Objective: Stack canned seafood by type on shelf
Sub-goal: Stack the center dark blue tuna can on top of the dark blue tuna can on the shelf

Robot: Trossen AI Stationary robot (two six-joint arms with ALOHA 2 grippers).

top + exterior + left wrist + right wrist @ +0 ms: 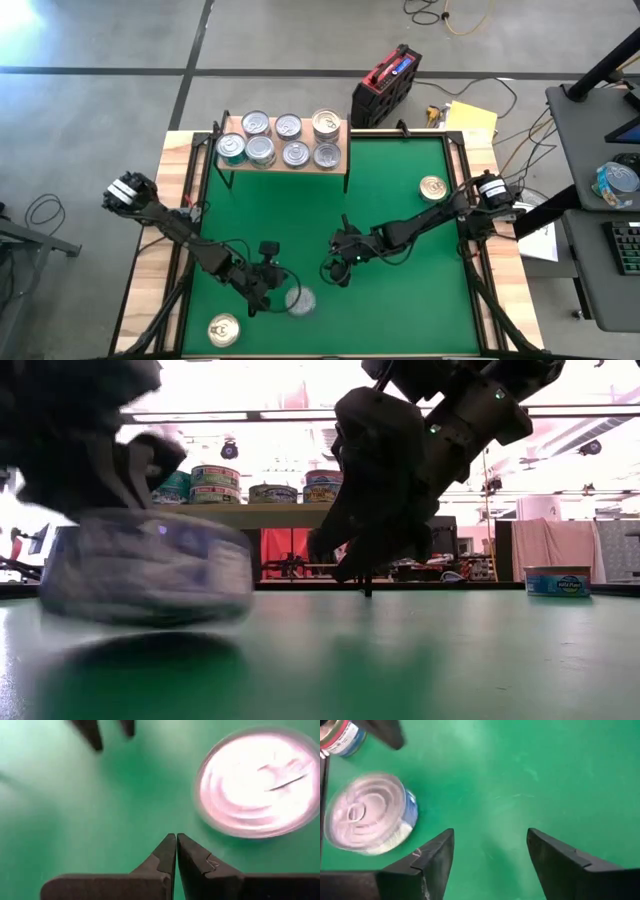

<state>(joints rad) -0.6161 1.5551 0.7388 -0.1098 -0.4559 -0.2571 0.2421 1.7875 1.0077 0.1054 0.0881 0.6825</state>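
Observation:
A silver-topped tin (pixel 300 300) with a blue side (pixel 367 815) sits on the green mat (pixel 400 300) near the front; it looks blurred in every view. My left gripper (pixel 176 840) is shut just beside it, at the tin's left in the high view (pixel 272 296), with a strip of mat between them. My right gripper (pixel 490 845) stands open above bare mat to the tin's right (pixel 333 270). The shelf (pixel 340 160) at the mat's far edge carries several tins (pixel 272 140). One gold-topped tin (pixel 223 330) lies at the front left and another (pixel 433 188) at the right.
A red and black case (pixel 385 85) and yellow papers (pixel 470 118) lie beyond the table's far edge. Cables run along the right side. A desk with a keyboard (pixel 625 245) stands at the right. Bare green mat spreads across the middle and right.

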